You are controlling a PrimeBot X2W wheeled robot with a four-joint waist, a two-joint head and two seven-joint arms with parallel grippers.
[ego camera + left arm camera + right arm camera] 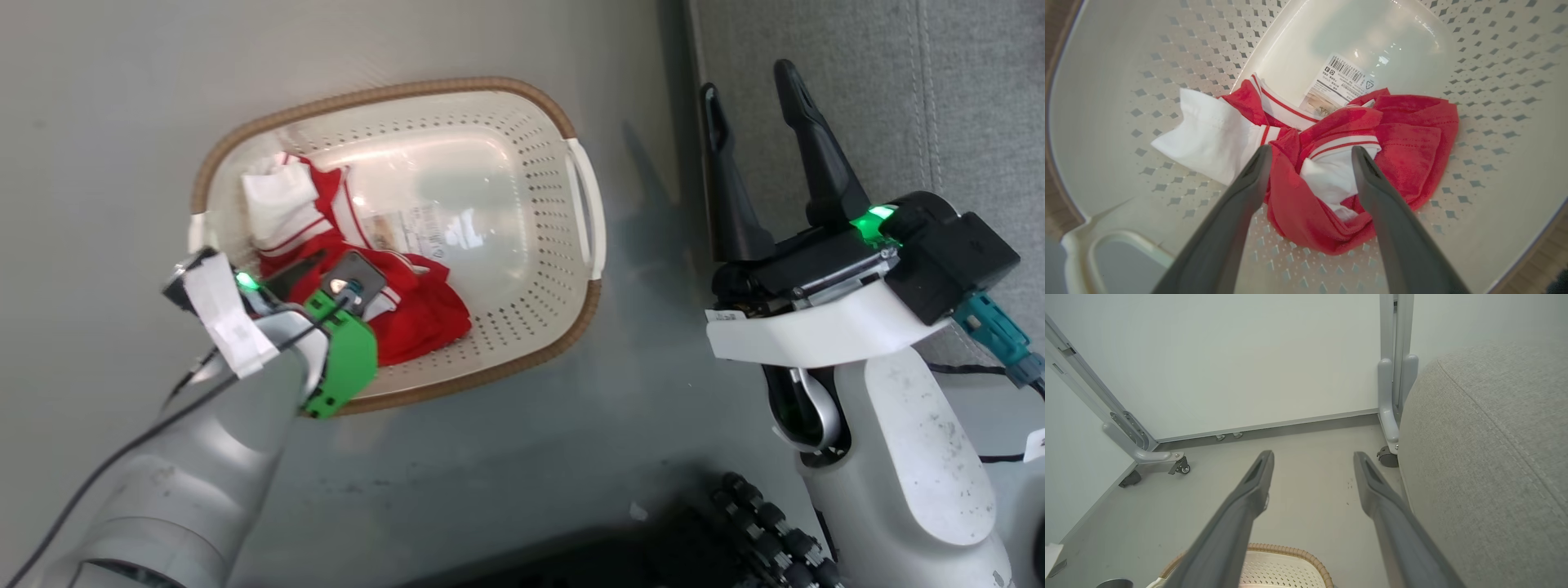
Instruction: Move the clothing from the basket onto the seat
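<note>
Grasping step: my left fingers [1251, 183] stand apart astride the clothing [1412, 134], bunched in the basket [1106, 61]. Next I should sink and pinch. My right fingers [824, 163] hang parted near the seat [963, 98].

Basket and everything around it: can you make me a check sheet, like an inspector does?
Surface: grey floor; the basket stands on it.
Job's things: clothing, a red and white heap, lies in the basket; the grey seat is beside the basket.
Clutter: paper label on the basket's bottom, partly under the clothing.
Grippers: left gripper open, fingertips down at the clothing, not closed on it; right gripper open, holding nothing, by the seat's edge.
Cables: black cable along the left forearm; thin dark cable behind the right arm.
Surroundings: white wall; grey frame legs on casters.
</note>
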